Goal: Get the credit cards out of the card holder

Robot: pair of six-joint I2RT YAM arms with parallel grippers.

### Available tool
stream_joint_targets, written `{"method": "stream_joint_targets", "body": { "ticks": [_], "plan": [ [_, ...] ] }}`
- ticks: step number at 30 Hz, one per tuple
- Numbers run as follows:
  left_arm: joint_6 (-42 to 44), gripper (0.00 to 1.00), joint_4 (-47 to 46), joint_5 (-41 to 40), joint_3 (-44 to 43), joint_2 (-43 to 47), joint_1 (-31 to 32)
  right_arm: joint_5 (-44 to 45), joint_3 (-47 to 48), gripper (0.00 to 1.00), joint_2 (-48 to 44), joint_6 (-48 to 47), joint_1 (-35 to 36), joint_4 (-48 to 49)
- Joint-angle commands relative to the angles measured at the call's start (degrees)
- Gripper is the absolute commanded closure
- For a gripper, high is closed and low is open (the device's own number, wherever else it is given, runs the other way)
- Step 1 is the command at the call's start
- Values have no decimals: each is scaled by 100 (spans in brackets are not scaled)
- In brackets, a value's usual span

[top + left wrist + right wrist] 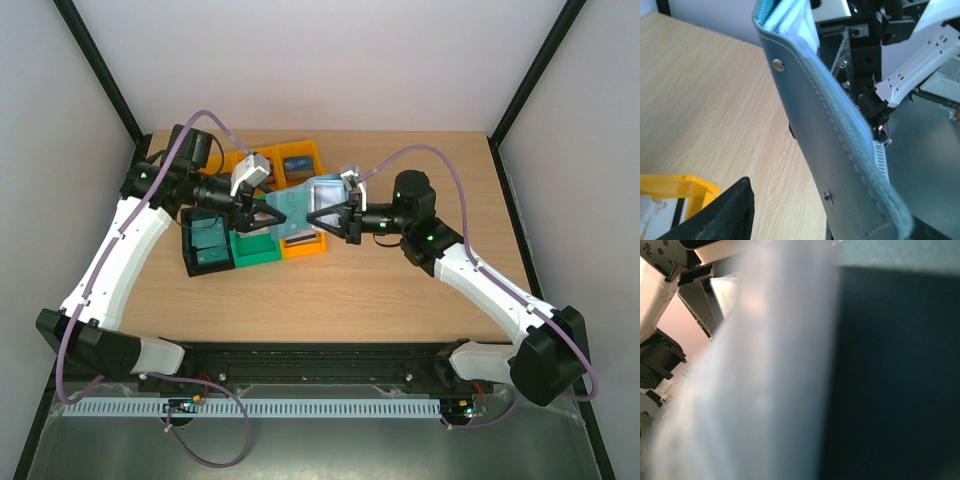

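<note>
No readable text, label, brand or number on any surface in view; card holder [840, 165] shows stitched teal faces, clear plastic sleeves and two unmarked rivets.

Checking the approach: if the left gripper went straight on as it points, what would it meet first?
Probably the teal-blue stitched folding card holder, close ahead of the left gripper; nothing shows between them, though depth is unclear.

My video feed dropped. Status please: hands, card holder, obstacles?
Right hand shut on card holder, held over bins. Left hand at its other edge, grip unclear. No obstacle seen.
</note>
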State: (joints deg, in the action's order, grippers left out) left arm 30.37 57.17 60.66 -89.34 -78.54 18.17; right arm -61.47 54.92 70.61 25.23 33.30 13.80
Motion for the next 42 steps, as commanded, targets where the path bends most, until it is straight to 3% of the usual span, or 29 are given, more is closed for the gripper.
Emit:
{"method": "stream_joint_targets", "body": {
  "ticks": [1, 12, 20, 23, 25, 27, 31, 35, 38, 42],
  "plan": [
    [161, 51, -10, 70, -110, 6, -88, -89, 255, 98, -20, -144, 19, 18],
    [325, 48, 21, 422, 74, 34, -359, -323, 290, 98, 0, -238, 19, -98],
    [-172, 72, -405, 60, 150, -116, 140, -262, 299, 98, 158, -108, 109, -42],
    [-220, 94, -442, 10, 128, -152, 198, -222, 365, 98, 263, -198, 182, -181],
    [-277, 98, -493, -34, 170, -132, 195, -152, 359, 98, 248, -216, 186, -162],
    [-289, 98, -506, -61, 215, -99, 195, 45, 369, 87, 212, -308, 186, -214],
    [-616, 98, -769, -428, 295, -32, 167, 848, 520, 45, 74, -829, 186, -936],
    [-694, 98, -827, -490, 363, -3, 117, 1295, 510, 16, -133, -1178, 186, -1369],
    [-610, 98, -743, -368, 342, -24, 132, 1185, 390, 9, -91, -851, 181, -944],
    [-560, 98, -701, -303, 347, -24, 185, 821, 411, 15, 330, -277, 270, -184]
  ]
}}
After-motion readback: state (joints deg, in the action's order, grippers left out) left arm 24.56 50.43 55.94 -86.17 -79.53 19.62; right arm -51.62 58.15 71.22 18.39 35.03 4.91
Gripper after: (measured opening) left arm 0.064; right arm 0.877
